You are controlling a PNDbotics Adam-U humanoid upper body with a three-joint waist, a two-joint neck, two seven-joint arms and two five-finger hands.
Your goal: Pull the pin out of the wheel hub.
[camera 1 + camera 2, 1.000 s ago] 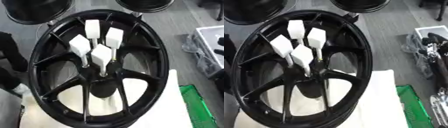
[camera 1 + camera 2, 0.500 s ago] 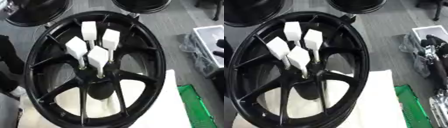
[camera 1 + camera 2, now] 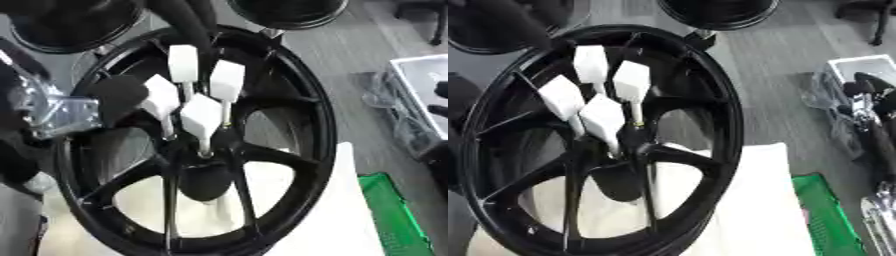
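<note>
Pins w/ white block heads stand upright in wheel hub, heads up for grabbing. Left hand near rim, grip can't tell.

Black wheel hub, white pins, green crate.

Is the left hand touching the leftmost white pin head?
Cannot tell. In the left eye view the dark left hand sits right beside the leftmost pin head, blurred; neither contact nor gap shows plainly.
</note>
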